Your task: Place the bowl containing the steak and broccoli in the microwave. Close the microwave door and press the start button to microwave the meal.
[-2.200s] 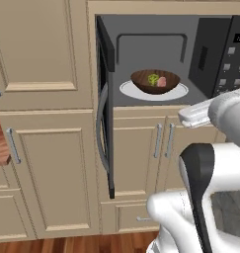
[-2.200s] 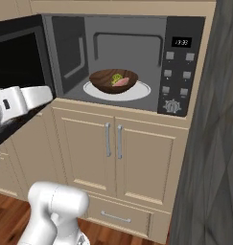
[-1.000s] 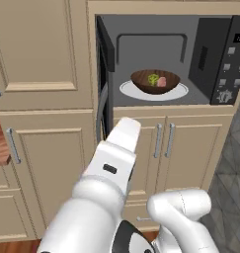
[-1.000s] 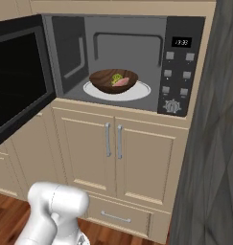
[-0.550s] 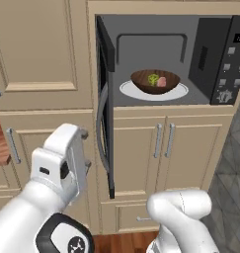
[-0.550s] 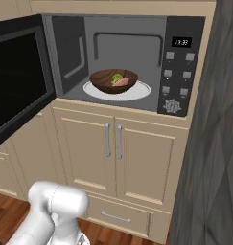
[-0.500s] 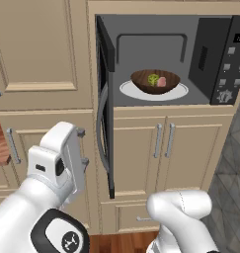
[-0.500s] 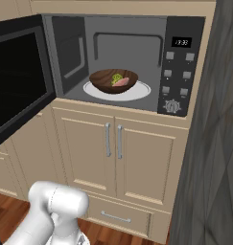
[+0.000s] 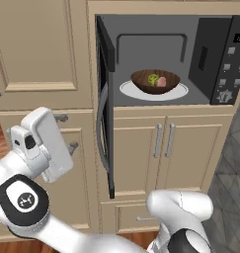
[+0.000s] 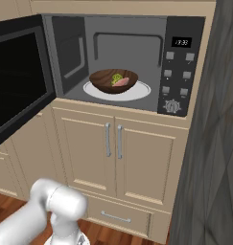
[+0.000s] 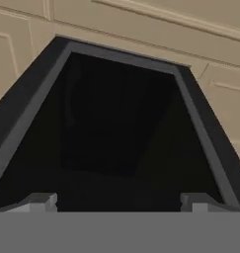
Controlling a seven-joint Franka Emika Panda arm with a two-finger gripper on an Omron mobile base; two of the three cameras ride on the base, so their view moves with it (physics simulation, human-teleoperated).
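Observation:
The dark brown bowl (image 9: 141, 79) (image 10: 102, 82) sits on the white turntable plate (image 9: 129, 91) inside the microwave (image 9: 225, 59) (image 10: 181, 67). In it lie the pinkish steak (image 9: 162, 82) (image 10: 122, 82) and the green broccoli (image 9: 152, 78) (image 10: 116, 77). The microwave door (image 9: 105, 113) (image 10: 17, 76) stands wide open to the left. My gripper (image 9: 67, 132) (image 11: 119, 201) is out to the left of the door, open and holding nothing. It faces the dark glass of the microwave door (image 11: 116, 118) from outside, at close range.
Beige cabinet doors with two silver handles (image 9: 163, 141) (image 10: 113, 140) sit under the microwave, with a drawer (image 10: 115, 216) below them. A dark grey wall (image 10: 218, 143) rises on the right. More beige cabinets (image 9: 37, 49) stand left of the door.
The arm has swung from the right across to the left of the open door, and the hand has settled facing its outer face. The bowl and door have not moved.

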